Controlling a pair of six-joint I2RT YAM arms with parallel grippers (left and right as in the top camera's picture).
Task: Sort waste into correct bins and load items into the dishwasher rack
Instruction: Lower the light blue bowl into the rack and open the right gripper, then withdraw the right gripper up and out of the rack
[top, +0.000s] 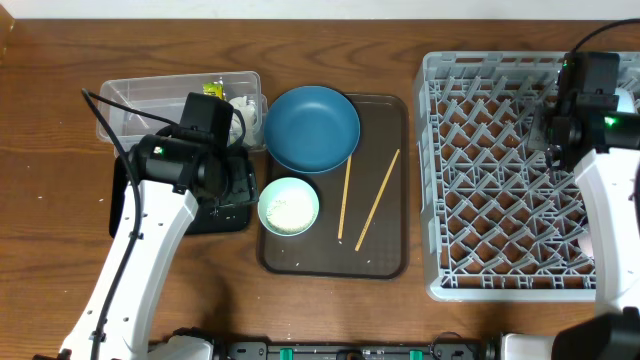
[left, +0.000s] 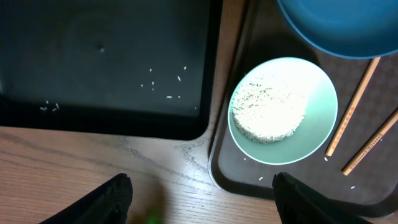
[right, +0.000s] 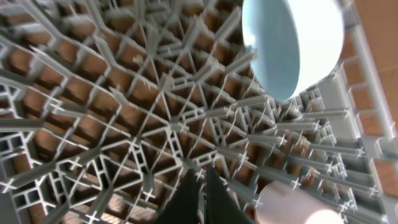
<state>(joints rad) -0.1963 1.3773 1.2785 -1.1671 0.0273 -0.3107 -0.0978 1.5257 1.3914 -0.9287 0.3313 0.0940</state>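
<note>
Left gripper (left: 200, 186) hovers well above the table strip between black tray (left: 93, 74) and brown tray (top: 385, 250), fingers wide apart, nothing in them. Green bowl (left: 301, 146) sits on the left side of the brown tray with a mound of rice (left: 268, 115) in it. In the wrist view it lies ahead and right of the finger gap, with the black tray ahead and left (a few loose grains already on it). Likely next step is the rice dump: shift right, take the bowl rim, tip over the black tray. It's a short carry, since the two sit just beside each other. The bowl is round, so there is no axis to align; the fingers only need to straddle the rim. Left arm is clearly nearer. Right gripper (right: 200, 196) is well apart over the rack (top: 480, 180), fingers together and empty, with the light-blue bowl (right: 292, 43) on edge and the pink cup (right: 292, 210) in its view. Blue bowl (top: 312, 128) and chopsticks (top: 377, 200) are not yet loaded; the chopsticks run roughly front-to-back. Risk: grains spilling mid-tip.
</note>
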